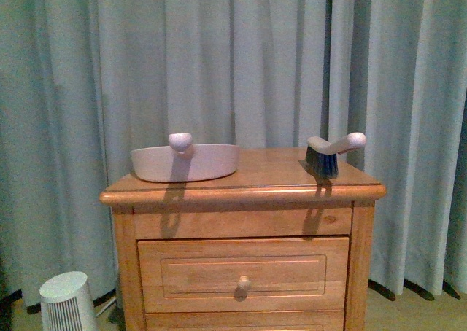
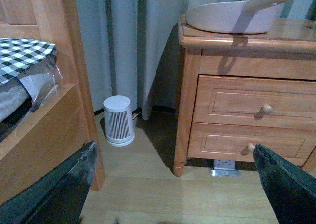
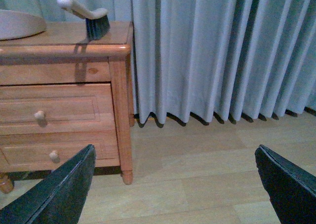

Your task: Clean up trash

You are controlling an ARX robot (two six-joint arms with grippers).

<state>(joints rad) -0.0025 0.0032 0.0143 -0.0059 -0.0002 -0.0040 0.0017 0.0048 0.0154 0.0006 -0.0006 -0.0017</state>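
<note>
searching all three views turns up no trash: no crumpled white wad shows on the nightstand (image 1: 241,273), on its top surface (image 1: 273,172), or on the bare stretch of floor (image 3: 207,174) that the wrist cameras cover. so which way it lies from either arm cannot be told from here.

the left gripper (image 2: 174,146) hangs low with its jaws spread wide and nothing between them, looking at the gap between the bed (image 2: 34,140) and the nightstand. the right gripper (image 3: 174,147) is likewise wide apart and empty, facing the nightstand's far side and the curtain (image 3: 222,51).

on the surface stand a pale dustpan (image 1: 186,162) toward the left arm's side and a brush (image 1: 325,154) toward the right arm's. the brush rests bristles down, its pale handle slanting up and away from the dustpan. the two are well apart.

likely hiding spots, as a guess: the bed top, where only an edge of checked cloth (image 2: 24,56) is in view and the rest is cut off; the inside of the dustpan, whose wall blocks the front view; and the floor below the frame edges. a white ribbed cylinder (image 2: 118,121) on the floor by the curtain is an appliance, not trash.
</note>
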